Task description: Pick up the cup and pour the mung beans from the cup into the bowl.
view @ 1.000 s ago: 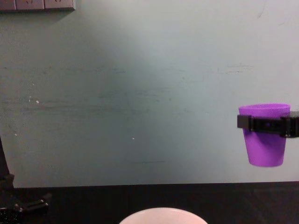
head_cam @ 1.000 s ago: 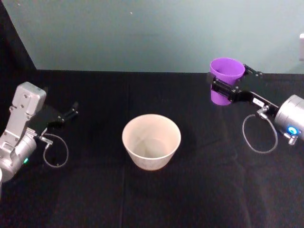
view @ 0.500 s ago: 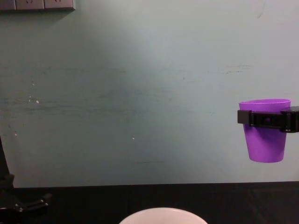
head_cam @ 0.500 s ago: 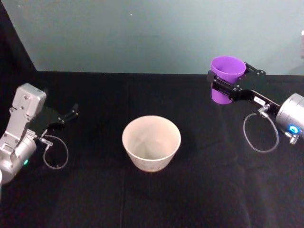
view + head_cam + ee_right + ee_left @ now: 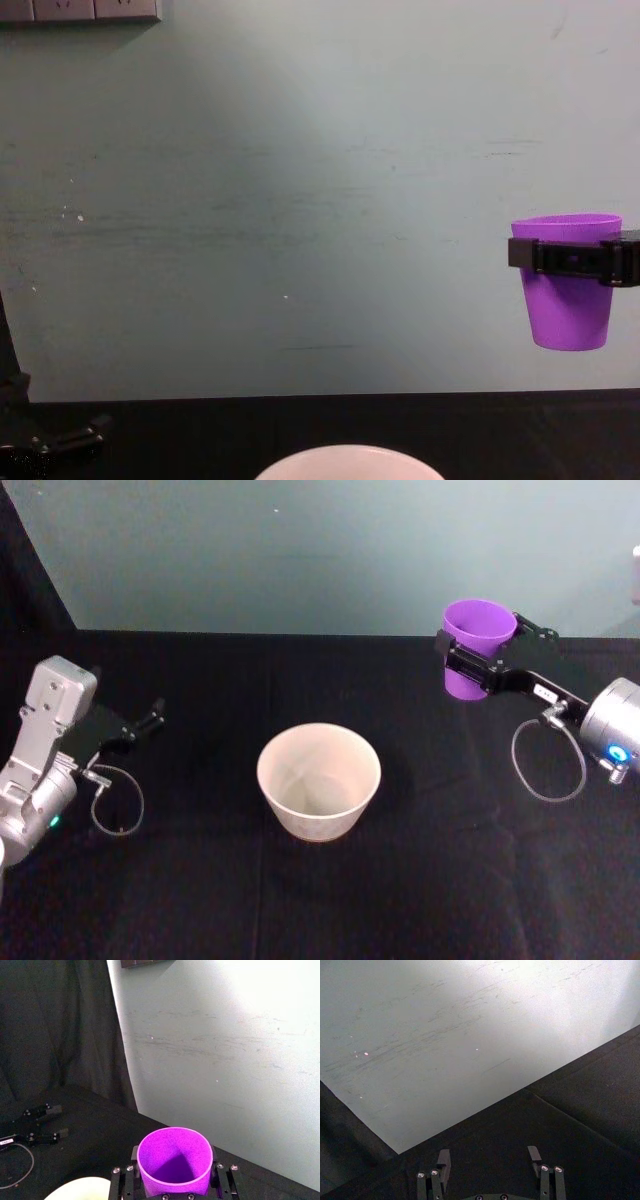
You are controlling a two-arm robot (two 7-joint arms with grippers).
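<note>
My right gripper (image 5: 480, 660) is shut on the purple cup (image 5: 476, 628), holding it upright in the air at the far right of the table. From the chest the cup (image 5: 567, 310) hangs well above the tabletop with the gripper (image 5: 565, 257) clamped just under its rim. The right wrist view looks into the cup (image 5: 175, 1160); its inside looks plain purple, and the mung beans are out of view. The pale bowl (image 5: 320, 820) stands at mid-table, left of and nearer than the cup, its rim (image 5: 347, 458) at the chest view's lower edge. My left gripper (image 5: 140, 725) rests open at the left, fingers (image 5: 443, 1160) apart.
Black cloth (image 5: 450, 880) covers the table, which ends at a pale green wall (image 5: 300, 550). A cable loop (image 5: 548, 760) hangs by the right wrist and another cable loop (image 5: 118, 805) by the left. A dark curtain (image 5: 60, 1035) hangs at the far left.
The right gripper has raised the cup a little and since held it nearly still. The left arm and bowl have not moved.
</note>
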